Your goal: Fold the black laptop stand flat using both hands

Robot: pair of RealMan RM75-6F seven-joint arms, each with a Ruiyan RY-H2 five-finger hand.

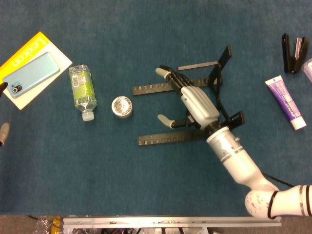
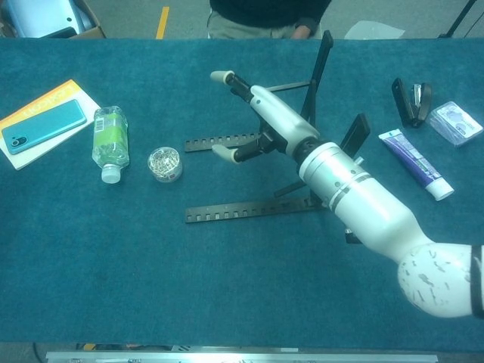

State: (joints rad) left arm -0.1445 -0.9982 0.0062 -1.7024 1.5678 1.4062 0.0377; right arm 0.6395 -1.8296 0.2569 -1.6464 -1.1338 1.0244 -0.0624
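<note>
Right hand: fingers spread, empty, above laptop stand. Left hand: state unclear. Risk: one-handed push skidding stand across tabletop.

The bottle lies between the phone on its left and the little tin, with the stand further right and the stapler behind the tube.

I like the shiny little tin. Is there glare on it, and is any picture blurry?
Head view: the round tin shines bright white on top, mild glare; the right hand looks sharp. Chest view: the tin glints less; everything is fairly sharp, though the near arm looms large.
</note>
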